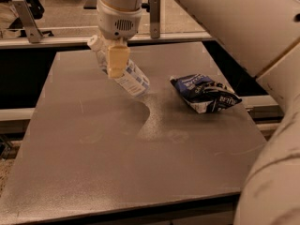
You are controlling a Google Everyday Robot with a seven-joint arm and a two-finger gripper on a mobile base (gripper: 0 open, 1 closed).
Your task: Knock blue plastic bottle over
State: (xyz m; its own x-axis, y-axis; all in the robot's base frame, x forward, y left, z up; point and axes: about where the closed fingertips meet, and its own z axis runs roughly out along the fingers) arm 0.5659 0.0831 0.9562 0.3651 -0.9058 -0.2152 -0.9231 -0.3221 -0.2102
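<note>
The blue plastic bottle (130,78) is clear with a white cap and a pale blue-and-white label. It leans steeply, cap up to the left and base down to the right above the grey table (93,163), at the back middle. My gripper (117,62) hangs from the white arm right over the bottle's upper half, in front of it and touching it. The silver-green can is hidden behind the gripper and the bottle.
A dark blue-and-white foil snack bag (204,93) lies on the table to the right of the bottle. My white arm (243,27) fills the upper right and right edge. A metal rail (56,39) runs behind the table's back edge.
</note>
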